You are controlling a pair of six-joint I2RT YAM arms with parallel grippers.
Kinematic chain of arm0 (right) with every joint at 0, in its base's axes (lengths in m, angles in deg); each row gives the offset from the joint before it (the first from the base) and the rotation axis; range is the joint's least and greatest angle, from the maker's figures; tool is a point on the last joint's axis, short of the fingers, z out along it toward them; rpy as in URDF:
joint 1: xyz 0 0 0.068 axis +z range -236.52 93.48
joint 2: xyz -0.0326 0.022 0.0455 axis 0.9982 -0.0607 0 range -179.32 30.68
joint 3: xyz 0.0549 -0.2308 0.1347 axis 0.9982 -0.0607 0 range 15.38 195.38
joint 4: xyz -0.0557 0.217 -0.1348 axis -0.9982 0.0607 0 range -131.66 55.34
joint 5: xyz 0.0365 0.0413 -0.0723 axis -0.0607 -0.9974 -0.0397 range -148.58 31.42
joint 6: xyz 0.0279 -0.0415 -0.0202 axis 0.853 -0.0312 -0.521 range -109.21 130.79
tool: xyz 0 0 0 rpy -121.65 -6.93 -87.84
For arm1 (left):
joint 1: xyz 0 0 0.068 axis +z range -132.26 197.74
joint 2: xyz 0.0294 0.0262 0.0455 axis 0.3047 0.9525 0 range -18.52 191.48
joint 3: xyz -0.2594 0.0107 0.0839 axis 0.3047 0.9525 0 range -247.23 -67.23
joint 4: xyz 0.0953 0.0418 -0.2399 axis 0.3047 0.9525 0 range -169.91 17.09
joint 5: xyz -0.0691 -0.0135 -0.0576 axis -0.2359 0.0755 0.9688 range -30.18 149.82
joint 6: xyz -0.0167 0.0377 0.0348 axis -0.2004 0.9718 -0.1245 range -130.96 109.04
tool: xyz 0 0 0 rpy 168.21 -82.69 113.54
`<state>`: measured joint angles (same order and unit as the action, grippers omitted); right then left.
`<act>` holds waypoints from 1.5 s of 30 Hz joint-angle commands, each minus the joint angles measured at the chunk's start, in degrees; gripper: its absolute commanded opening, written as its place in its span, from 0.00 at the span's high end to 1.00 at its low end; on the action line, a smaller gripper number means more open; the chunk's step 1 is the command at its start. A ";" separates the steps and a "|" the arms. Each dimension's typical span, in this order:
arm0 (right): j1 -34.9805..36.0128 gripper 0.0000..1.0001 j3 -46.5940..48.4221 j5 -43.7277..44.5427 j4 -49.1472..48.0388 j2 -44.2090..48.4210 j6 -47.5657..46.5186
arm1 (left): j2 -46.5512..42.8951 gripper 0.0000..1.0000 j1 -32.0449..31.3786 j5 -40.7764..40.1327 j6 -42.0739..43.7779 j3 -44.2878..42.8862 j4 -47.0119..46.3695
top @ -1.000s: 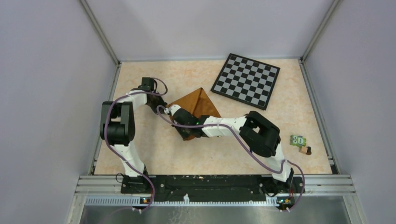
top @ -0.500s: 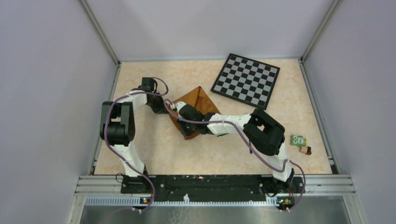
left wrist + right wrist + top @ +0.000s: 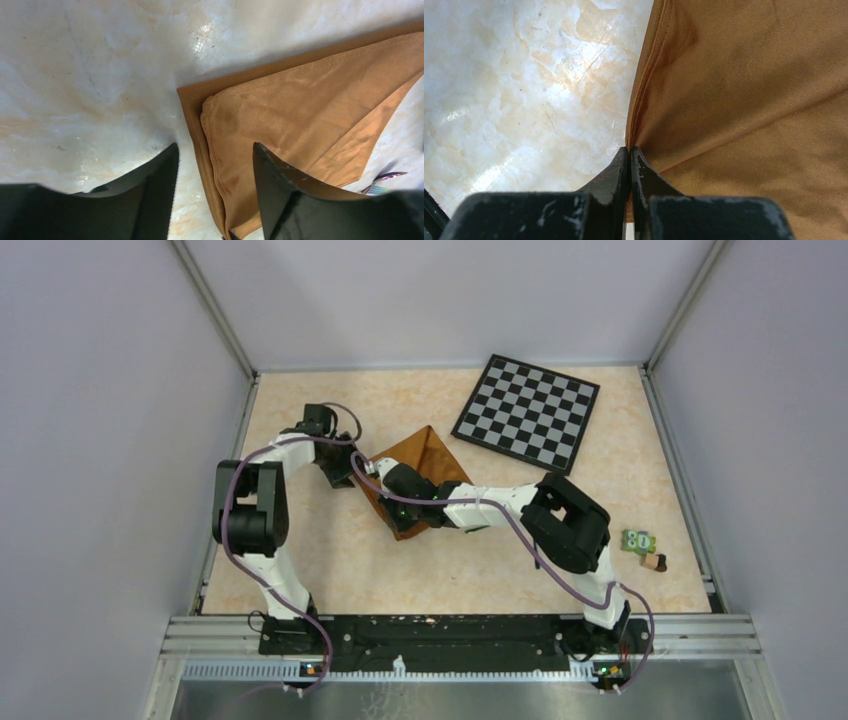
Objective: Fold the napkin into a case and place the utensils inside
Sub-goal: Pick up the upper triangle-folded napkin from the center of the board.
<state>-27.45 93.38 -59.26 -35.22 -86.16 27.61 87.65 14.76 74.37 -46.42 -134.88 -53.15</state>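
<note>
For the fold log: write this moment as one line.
step: folding napkin | left gripper: open over layered corner | right gripper: shut on napkin edge

Napkin [image 3: 432,462] lay mid-counter [image 3: 330,560], top layer doubled over the bottom one. Checkered board [image 3: 527,412] sat behind it to the right, just apart. Left gripper [image 3: 343,478] straddled the napkin's left edge; right gripper [image 3: 370,472] sat on that edge just beside it. Small clutter [image 3: 642,545] lay far right, well apart.
</note>
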 commanded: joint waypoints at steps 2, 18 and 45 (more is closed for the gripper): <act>-0.36 1.00 1.66 -0.82 -1.65 3.28 1.81 | -3.70 0.24 0.50 -3.09 2.94 1.88 4.07; -0.71 1.00 -1.15 -0.68 -5.56 6.10 5.83 | -24.42 0.09 5.06 29.71 -18.38 32.63 -17.81; 2.72 0.62 -2.86 6.73 -4.54 8.15 -6.06 | -12.75 0.93 -0.62 26.73 -21.14 31.31 -25.75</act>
<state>-26.90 91.11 -58.06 -37.32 -83.12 28.18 74.16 14.23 101.78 -69.33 -101.49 -79.44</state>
